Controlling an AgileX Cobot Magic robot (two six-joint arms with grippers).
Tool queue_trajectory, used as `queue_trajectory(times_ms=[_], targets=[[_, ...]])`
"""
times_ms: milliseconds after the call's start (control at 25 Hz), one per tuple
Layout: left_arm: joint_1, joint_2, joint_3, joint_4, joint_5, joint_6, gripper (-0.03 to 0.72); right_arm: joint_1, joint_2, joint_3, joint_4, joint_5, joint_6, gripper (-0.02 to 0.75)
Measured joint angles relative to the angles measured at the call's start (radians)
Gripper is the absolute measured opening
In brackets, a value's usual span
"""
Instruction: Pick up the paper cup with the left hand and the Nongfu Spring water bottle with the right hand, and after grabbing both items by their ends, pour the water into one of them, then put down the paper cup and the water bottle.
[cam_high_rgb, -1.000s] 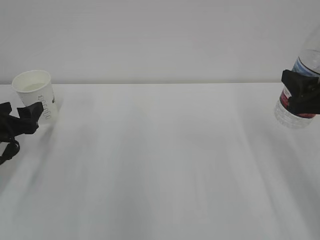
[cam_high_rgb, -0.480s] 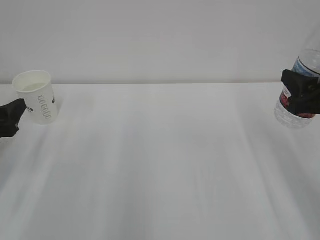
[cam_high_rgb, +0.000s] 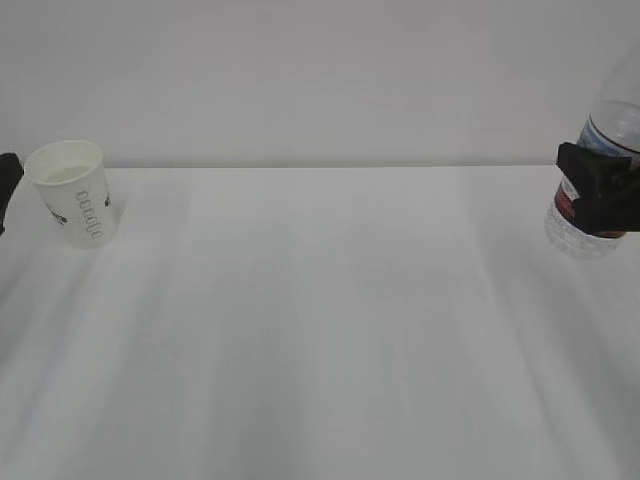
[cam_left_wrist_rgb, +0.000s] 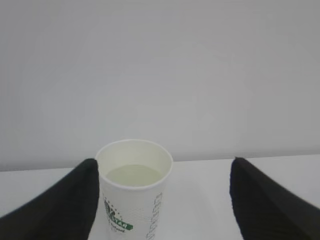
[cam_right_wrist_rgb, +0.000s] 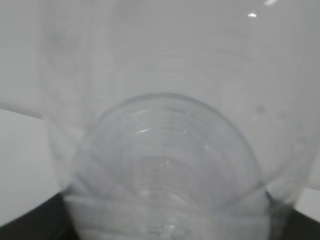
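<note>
The paper cup (cam_high_rgb: 72, 192) stands upright on the white table (cam_high_rgb: 320, 320) at the far left, with a pale pool of water (cam_left_wrist_rgb: 134, 176) inside. My left gripper (cam_high_rgb: 5, 190) shows only as a black tip at the left edge, apart from the cup. In the left wrist view, the left gripper (cam_left_wrist_rgb: 164, 165) is open, and the cup (cam_left_wrist_rgb: 134, 200) stands just beyond its fingers, close to the left one. At the right edge, my right gripper (cam_high_rgb: 600, 195) is shut on the labelled middle of the Nongfu Spring water bottle (cam_high_rgb: 575, 230). The bottle (cam_right_wrist_rgb: 165, 150) leans slightly and fills the right wrist view.
A plain pale wall (cam_high_rgb: 320, 80) rises behind the table's far edge. The bottle's top runs out of the exterior view at the upper right.
My left gripper has drawn back to the left, away from the cup, almost out of the exterior view. The cup stayed put. The right gripper and bottle shifted slightly left.
</note>
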Motion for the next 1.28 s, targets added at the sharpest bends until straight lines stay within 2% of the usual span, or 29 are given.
queue_trajectory(times_ms=[280, 480, 800, 1280], targets=[[0.0, -0.045, 0.0, 0.025, 0.047, 0.0, 0.589, 0.0, 0.0, 0.0, -0.025, 0.0, 0.0, 0.44], [0.0, -0.045, 0.002, 0.062, 0.051, 0.0, 0.588, 0.0, 0.018, 0.0, 0.017, -0.02, 0.0, 0.44], [0.0, -0.045, 0.002, 0.074, 0.051, 0.0, 0.587, 0.0, 0.176, -0.019, 0.049, -0.137, 0.0, 0.44], [0.0, -0.045, 0.002, 0.107, 0.049, 0.0, 0.579, 0.0, 0.336, -0.129, 0.077, -0.157, -0.028, 0.44]])
